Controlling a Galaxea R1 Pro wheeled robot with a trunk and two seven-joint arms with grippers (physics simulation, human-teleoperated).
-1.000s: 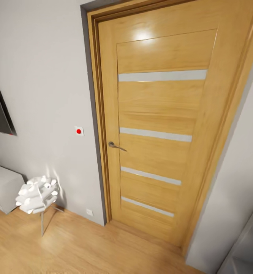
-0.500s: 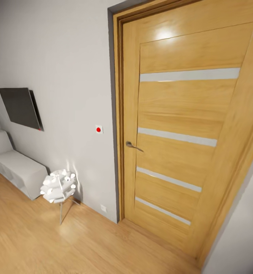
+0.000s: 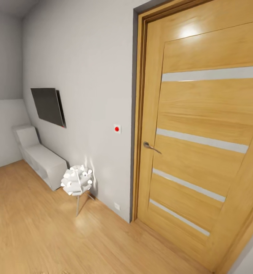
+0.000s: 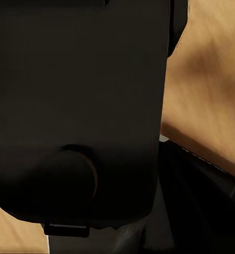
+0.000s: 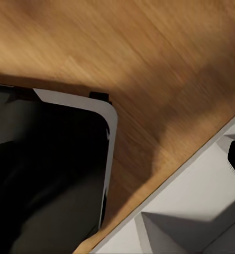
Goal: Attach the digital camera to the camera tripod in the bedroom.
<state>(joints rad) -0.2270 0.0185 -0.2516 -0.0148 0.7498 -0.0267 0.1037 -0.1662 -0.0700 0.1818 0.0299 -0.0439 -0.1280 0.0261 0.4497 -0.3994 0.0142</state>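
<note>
Head view, left to right: a low white bench stands against the grey wall, under a dark wall panel. Just beside the bench, a white faceted lamp stands on the wood floor. A small switch with a red dot sits near the frame of the closed wooden door, which has a metal handle.

Left wrist view: a dark, blurred body, possibly robot housing, above the floor. Right wrist view: a dark panel and a white shelf unit; its compartments hold nothing discernible. Gripper states cannot be determined. The tripod and digital camera cannot be located.
</note>
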